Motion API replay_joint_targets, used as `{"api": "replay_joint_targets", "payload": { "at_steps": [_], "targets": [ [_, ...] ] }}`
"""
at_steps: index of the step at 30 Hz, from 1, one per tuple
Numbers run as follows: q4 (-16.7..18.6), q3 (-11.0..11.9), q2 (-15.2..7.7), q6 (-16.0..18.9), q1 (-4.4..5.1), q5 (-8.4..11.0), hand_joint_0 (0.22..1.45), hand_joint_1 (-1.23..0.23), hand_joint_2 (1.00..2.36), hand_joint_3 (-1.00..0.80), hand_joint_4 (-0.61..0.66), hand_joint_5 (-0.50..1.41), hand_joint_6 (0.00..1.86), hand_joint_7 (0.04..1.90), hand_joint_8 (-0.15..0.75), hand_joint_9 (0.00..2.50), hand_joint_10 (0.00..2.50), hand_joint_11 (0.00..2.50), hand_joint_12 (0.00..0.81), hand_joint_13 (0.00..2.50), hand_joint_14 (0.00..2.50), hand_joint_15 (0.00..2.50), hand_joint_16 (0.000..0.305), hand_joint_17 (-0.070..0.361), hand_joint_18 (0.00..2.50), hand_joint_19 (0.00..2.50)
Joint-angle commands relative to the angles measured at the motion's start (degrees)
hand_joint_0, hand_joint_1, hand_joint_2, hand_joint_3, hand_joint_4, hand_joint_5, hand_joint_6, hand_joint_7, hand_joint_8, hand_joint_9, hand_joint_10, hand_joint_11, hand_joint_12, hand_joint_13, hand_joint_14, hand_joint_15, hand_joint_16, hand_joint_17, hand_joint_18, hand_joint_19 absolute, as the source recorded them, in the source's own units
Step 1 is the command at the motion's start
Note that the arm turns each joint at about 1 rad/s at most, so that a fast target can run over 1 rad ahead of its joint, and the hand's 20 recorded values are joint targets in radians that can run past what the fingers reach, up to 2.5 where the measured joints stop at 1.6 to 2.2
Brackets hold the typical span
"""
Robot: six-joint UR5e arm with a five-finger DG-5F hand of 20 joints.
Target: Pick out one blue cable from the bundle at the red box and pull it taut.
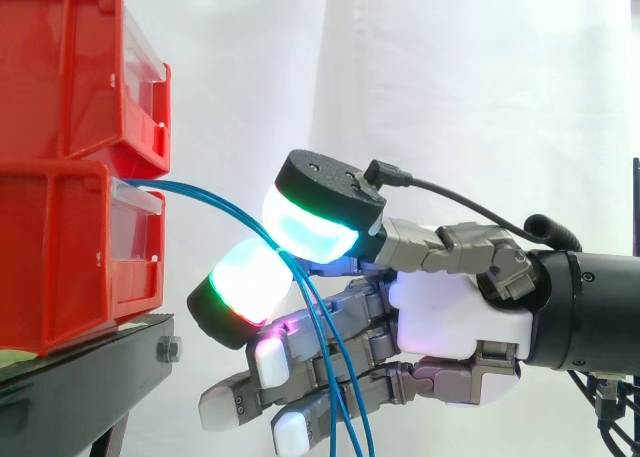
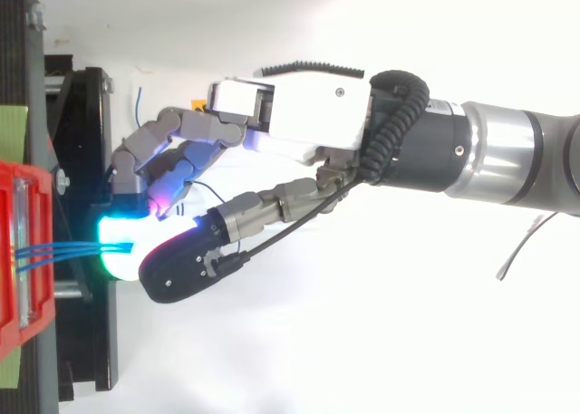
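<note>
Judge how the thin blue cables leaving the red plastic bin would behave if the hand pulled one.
Probably floppy: the thin blue cables arc from the red plastic bin and droop freely below the hand's glowing pads. Likely light, being so thin. Possibly slippery, their sheath looking smooth.

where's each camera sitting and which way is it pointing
Side view: beside the work at about its height, looking level across at the stacked red bins on the black stand; the robot hand reaches in from the right.
Top view: above the work, looking down on the red bins at the left edge; the robot hand and arm reach in from the right.
Shared: the red bins, the stand, and the robot hand pinching the blue cables that run out of the bins.
</note>
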Motion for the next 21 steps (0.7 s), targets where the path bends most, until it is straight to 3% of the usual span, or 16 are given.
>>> {"api": "replay_joint_targets", "payload": {
  "at_steps": [1, 11, 16, 21],
  "targets": [
    [0.0, 0.0, 0.0, 0.0, 0.0, 0.0, 0.6, -0.71, 1.02, -0.3, 0.02, -0.14, 0.92, 0.95, 0.223, 0.91, 0.02, 0.7, 0.298, 0.63, 0.01, 0.33, 0.042, 0.094, 0.71, 0.59],
    [-0.2, 0.0, 0.0, 0.0, 0.0, 0.09, 0.68, -0.82, 1.02, -0.33, -0.1, -0.16, 0.94, 1.03, 0.213, 0.89, 0.03, 0.71, 0.29, 0.64, 0.01, 0.32, 0.041, 0.092, 0.73, 0.56],
    [-0.1, 0.0, 0.0, 0.0, 0.0, 0.0, 0.72, -0.86, 1.0, -0.49, -0.13, -0.16, 0.95, 0.98, 0.201, 0.9, 0.03, 0.71, 0.288, 0.65, 0.01, 0.31, 0.04, 0.091, 0.74, 0.55],
    [-0.2, 0.0, 0.0, 0.0, 0.0, 0.0, 0.7, -0.88, 1.0, -0.5, -0.12, -0.16, 0.95, 0.95, 0.202, 0.9, 0.03, 0.71, 0.284, 0.65, 0.01, 0.31, 0.04, 0.091, 0.75, 0.54]
  ]
}}
